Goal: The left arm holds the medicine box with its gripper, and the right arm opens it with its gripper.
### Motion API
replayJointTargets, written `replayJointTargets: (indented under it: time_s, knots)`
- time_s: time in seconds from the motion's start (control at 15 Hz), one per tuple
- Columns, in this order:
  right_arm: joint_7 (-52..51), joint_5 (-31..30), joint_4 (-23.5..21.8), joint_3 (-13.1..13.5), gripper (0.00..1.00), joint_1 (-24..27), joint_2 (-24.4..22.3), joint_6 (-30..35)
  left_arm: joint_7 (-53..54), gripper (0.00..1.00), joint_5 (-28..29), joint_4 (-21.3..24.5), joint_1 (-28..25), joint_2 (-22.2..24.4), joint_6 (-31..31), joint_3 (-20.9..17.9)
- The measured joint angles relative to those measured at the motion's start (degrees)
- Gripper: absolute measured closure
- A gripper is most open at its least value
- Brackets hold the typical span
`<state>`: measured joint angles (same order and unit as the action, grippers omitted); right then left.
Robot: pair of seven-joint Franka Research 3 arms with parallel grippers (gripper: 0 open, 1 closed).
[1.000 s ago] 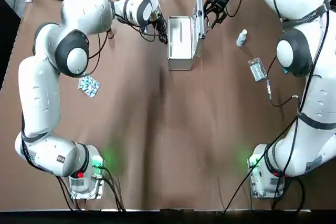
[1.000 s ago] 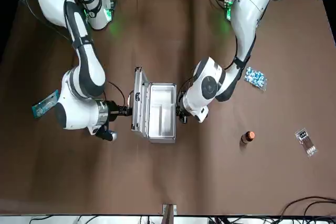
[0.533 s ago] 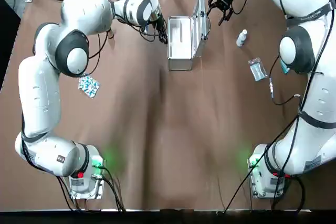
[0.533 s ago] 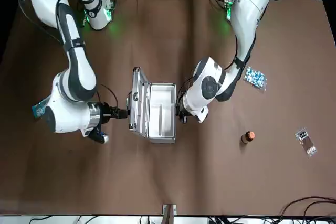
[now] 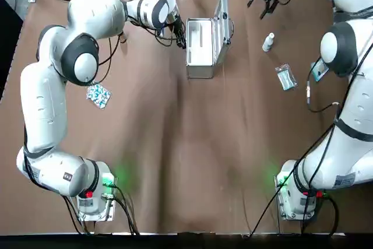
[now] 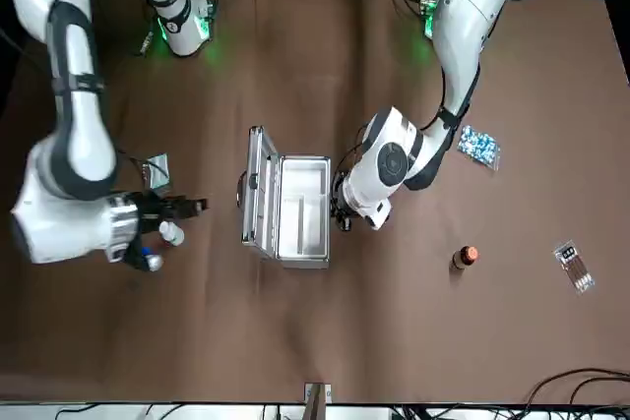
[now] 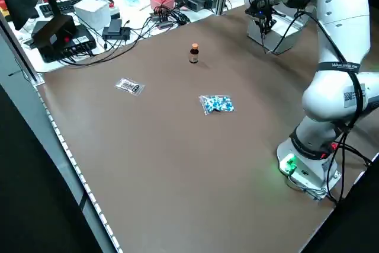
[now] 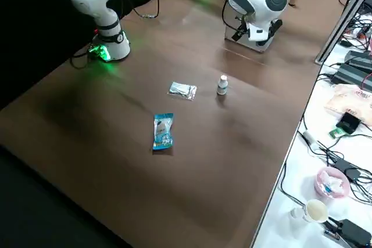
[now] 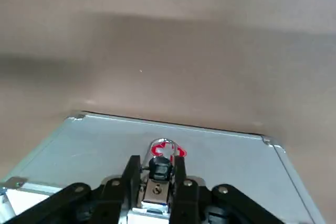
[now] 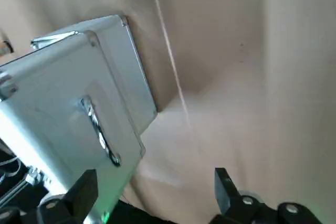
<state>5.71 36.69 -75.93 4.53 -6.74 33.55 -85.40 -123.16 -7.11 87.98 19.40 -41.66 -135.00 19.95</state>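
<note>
While you read the top view, note that the box (image 5: 201, 48) sits open on the counter (image 5: 192, 144) at its far middle, with the lid (image 5: 222, 18) standing nearly upright on the side toward the right arm. At the opposite wall of the box, the left gripper (image 5: 182, 38) has its jaws clenched on that wall, pinching a small metal fitting (image 9: 157, 192), as your left wrist view shows. You will find the right gripper (image 5: 260, 3) well apart from the lid, close to the counter's far edge, with its jaws released and spread wide. A white bottle (image 5: 268, 42) stands on the counter near it, on the robot's side.
</note>
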Motion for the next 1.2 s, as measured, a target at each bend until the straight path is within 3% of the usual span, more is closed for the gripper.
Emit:
replayJointTargets:
  time_s: [0.13,0.27,0.53,0.67,0.93,1.2]
  knots:
    - [-1.2,-2.3,2.7,0.2,0.02,2.7,-0.3,2.8,-0.1,0.68,0.0,0.1,0.0,0.0,0.0,0.0]
    - [-1.9,-8.6,4.9,0.2,0.01,4.3,-0.6,3.7,-0.9,0.65,0.0,0.5,0.1,-0.4,-1.1,0.0]
    - [-4.5,-21.4,7.7,0.1,0.01,4.7,-4.2,3.9,-0.9,0.35,0.0,1.1,0.3,-1.1,-1.7,0.0]
    - [-6.7,-23.4,7.9,0.3,0.01,5.7,-7.5,4.8,-0.9,0.33,0.0,1.2,0.3,-1.2,-1.7,0.0]
    - [-8.4,-24.4,7.8,0.4,0.01,9.4,-12.5,7.9,-0.9,0.01,0.0,1.1,0.3,-1.2,-1.7,0.1]
    - [-8.6,-28.3,7.6,0.1,0.01,10.0,-15.8,9.7,-0.8,0.00,0.0,1.3,-0.9,1.0,0.3,0.1]
